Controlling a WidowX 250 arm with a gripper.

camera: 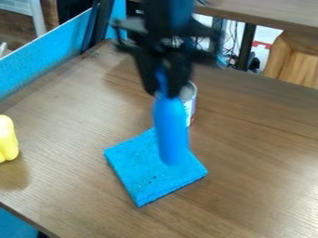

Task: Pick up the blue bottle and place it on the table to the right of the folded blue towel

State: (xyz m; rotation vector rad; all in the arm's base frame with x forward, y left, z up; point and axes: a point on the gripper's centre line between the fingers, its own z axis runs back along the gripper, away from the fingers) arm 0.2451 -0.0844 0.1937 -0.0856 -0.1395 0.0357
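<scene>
blue bottle (172, 128): upright, with a slight lean, in front of the can and over the rear part of the cloth; a smooth, slim cylinder with rounded shoulders and a narrow neck, probably plastic.
black claw (164, 88): closed around the bottle's neck, one finger on either side, pointing down from the top edge.
progress: the grip on the bottle is made and the bottle is over the cloth; it is not let go. whether its base touches the cloth, i cannot tell.
blue cloth (146, 174): folded into a thick, flat, four-sided pad, fuzzy like towelling, with layered edges and a few dark specks near the front.
can (190, 101): just behind the bottle and partly hidden by it; a short cylinder with a metallic rim and a pale label.
yellow object (7, 139): at the left edge, cut off, rounded and lobed, with a soft sheen.
table (255, 162): brown, wood-grained, faintly glossy.
blue panel (46, 53): flat and upright, along the table's left side.
</scene>
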